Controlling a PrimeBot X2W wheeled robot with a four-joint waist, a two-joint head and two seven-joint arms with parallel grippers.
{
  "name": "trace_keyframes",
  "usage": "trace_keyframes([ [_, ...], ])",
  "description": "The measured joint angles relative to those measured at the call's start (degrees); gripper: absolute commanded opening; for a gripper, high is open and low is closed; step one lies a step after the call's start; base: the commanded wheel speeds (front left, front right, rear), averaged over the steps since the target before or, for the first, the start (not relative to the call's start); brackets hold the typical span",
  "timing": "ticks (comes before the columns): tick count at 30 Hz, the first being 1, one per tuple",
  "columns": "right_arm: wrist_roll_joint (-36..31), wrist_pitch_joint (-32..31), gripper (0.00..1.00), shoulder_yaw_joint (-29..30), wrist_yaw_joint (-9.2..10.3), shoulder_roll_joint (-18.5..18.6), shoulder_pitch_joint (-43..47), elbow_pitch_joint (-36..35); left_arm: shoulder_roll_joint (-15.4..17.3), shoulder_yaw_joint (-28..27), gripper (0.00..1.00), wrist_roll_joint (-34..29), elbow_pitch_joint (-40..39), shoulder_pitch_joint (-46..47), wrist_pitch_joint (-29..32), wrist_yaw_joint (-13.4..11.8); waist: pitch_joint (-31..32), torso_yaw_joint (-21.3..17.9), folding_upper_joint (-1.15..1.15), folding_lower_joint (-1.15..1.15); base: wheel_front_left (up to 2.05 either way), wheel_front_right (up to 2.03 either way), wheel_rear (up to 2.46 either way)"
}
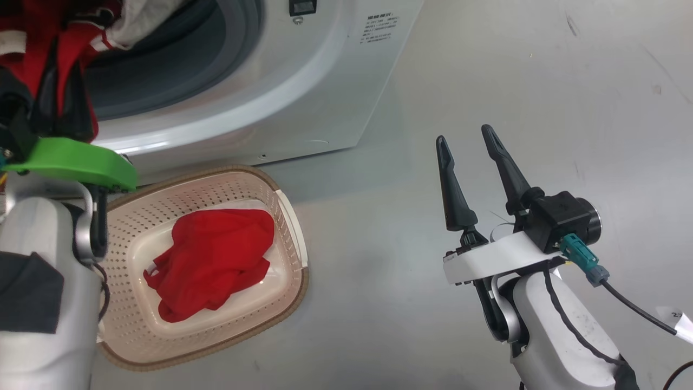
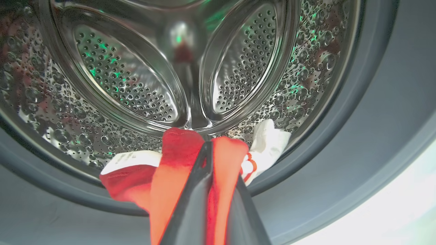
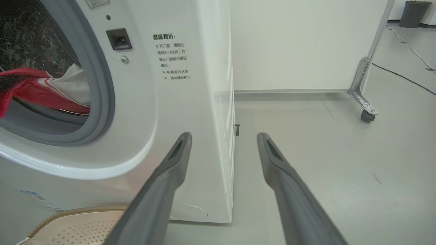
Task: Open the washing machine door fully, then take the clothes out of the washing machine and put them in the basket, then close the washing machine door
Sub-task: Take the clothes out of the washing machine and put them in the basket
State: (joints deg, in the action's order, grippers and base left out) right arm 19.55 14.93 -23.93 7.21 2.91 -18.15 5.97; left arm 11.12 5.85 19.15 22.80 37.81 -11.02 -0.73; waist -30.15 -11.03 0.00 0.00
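**Where each cam is pointing**

Head cam's looking down at the basket (image 1: 178, 197) and washer (image 1: 325, 81) front. Left wrist cam's sitting right at the opening, staring into the drum (image 2: 136, 85), super close. Right wrist cam's hanging low, facing the washer's front corner from further back. It and head cam are both catching the printed notice (image 1: 381, 30) and basket rim.

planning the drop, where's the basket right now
Head view, lower left: the basket sits on the floor right before the washing machine, a red garment inside.

Jaws pinched together on the red clothes (image 2: 180, 149), perhaps a jersey, at the washing machine (image 2: 129, 85) mouth.
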Motion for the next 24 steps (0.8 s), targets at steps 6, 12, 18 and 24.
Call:
trace_keyframes([
  [6,-1.2,0.0,1.0,1.0,0.0,0.0,2.0,1.5,-1.9,1.1,0.0,0.0,-2.3,-4.9,-1.7,0.0,3.8,1.7,0.0,0.0,0.0,0.0,0.0],
  [12,-1.6,0.0,1.0,1.4,0.0,0.0,4.4,2.8,-3.3,1.3,0.0,0.0,-4.9,-8.9,-2.3,-0.1,7.8,3.2,0.0,0.0,0.0,0.0,0.0],
  [18,-2.2,0.0,1.0,2.7,0.0,0.0,7.0,3.8,-4.2,0.8,0.0,0.1,-7.5,-13.3,-2.7,-1.1,12.0,4.2,0.0,-0.01,0.0,0.0,0.0],
  [24,-2.2,0.0,1.0,3.4,-0.01,0.0,9.5,4.4,-4.8,1.3,0.0,-0.2,-12.8,-16.0,-3.2,-1.3,16.7,5.2,0.0,-0.01,0.0,0.0,0.0],
])
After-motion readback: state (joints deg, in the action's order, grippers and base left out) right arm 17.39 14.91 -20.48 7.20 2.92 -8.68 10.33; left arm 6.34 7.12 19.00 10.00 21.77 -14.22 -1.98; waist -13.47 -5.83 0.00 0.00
